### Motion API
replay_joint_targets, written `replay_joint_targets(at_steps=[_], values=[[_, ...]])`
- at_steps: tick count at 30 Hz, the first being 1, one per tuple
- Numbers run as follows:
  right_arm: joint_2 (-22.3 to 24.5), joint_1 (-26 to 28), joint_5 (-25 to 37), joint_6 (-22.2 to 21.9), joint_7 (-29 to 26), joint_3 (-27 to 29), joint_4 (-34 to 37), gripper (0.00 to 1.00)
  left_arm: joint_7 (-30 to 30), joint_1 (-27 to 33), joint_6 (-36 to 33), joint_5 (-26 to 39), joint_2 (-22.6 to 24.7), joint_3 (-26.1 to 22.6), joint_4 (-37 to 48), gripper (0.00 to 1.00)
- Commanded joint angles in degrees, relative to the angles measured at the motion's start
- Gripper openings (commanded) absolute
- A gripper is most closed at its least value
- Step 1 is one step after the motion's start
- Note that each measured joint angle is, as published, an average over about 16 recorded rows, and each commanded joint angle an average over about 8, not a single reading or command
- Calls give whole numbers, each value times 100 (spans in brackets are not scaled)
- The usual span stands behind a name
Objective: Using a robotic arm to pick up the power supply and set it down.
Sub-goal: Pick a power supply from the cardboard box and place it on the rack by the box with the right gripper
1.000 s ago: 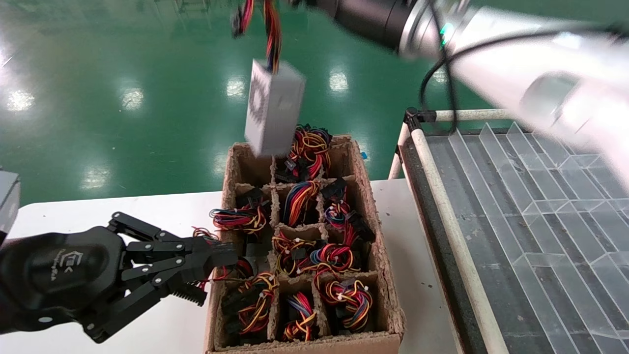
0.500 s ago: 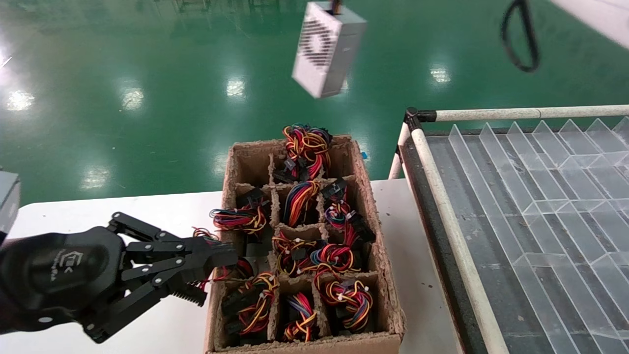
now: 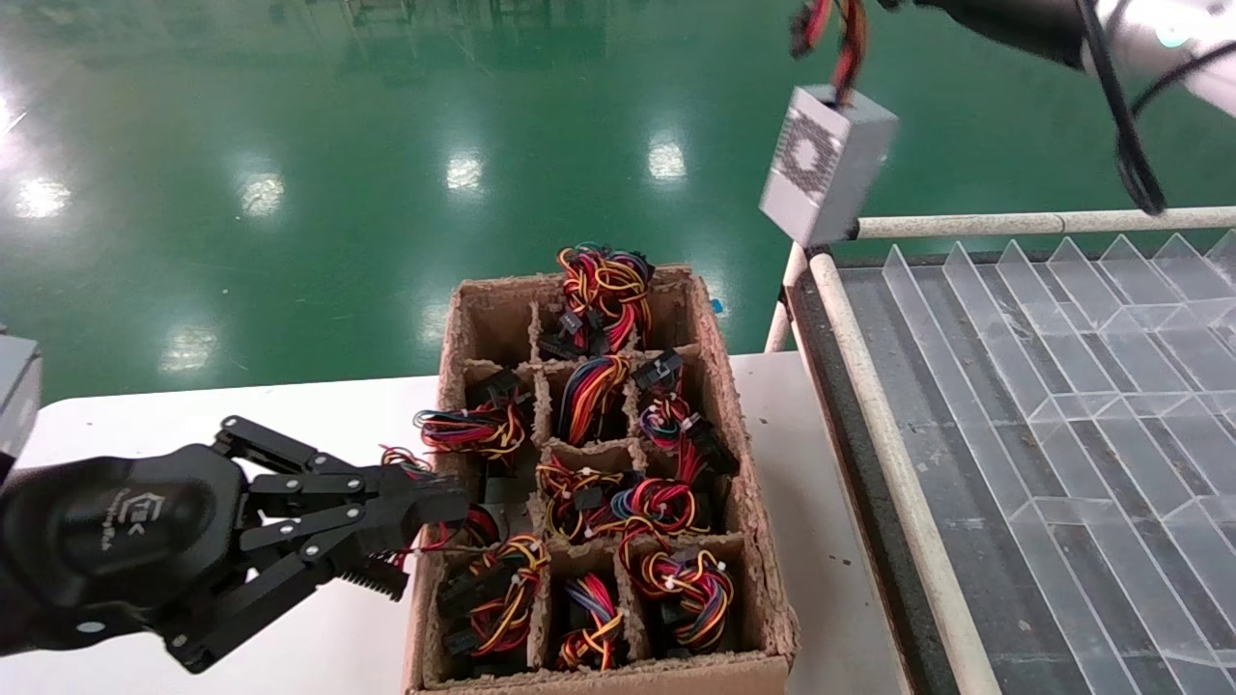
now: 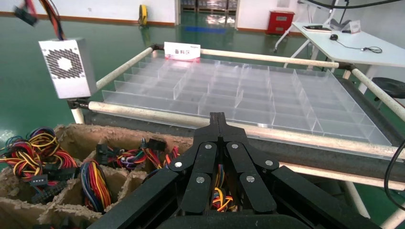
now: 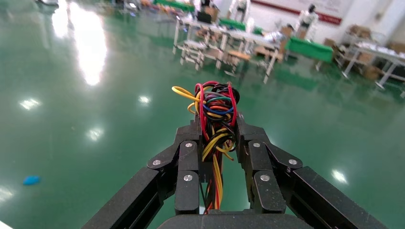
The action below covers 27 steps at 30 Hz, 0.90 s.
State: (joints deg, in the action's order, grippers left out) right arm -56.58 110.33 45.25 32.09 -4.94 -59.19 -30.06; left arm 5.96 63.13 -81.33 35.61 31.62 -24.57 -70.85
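The power supply [image 3: 826, 164], a small grey box with a perforated vent, hangs in the air by its red and orange wires [image 3: 845, 39] over the far left corner of the divided tray. It also shows in the left wrist view as a power supply [image 4: 67, 71] above the frame's corner. My right gripper [image 5: 217, 125] is shut on the wire bundle [image 5: 215, 102]; in the head view only the right wrist [image 3: 1014, 19] shows at the top edge. My left gripper [image 3: 454, 502] is held in the air beside the cardboard box, its fingertips [image 4: 218, 119] shut on nothing.
A cardboard box [image 3: 719, 347] with compartments full of coloured wire bundles stands on the white table [image 3: 193, 415]. To the right lies a clear plastic divided tray [image 3: 1043, 386] in a white pipe frame [image 3: 869, 386]. A grey block [image 3: 14, 386] sits at the left edge.
The power supply has swung from above the box's far end, up, then right and down to the tray frame's far left corner. The left arm has not moved.
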Motion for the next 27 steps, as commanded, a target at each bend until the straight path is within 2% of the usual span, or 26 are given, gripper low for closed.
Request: replay_joint_targets(at_steps=[1, 11, 27], values=[[48, -38, 27, -14, 26, -16, 112, 0, 0, 0, 0, 0, 0, 0, 0, 0], [286, -165, 50, -53, 196, 8, 675, 0, 0, 0, 0, 0, 0, 0, 0, 0], [393, -248, -111, 297, 469, 149, 1186, 0, 0, 0, 0, 0, 0, 0, 0, 0]])
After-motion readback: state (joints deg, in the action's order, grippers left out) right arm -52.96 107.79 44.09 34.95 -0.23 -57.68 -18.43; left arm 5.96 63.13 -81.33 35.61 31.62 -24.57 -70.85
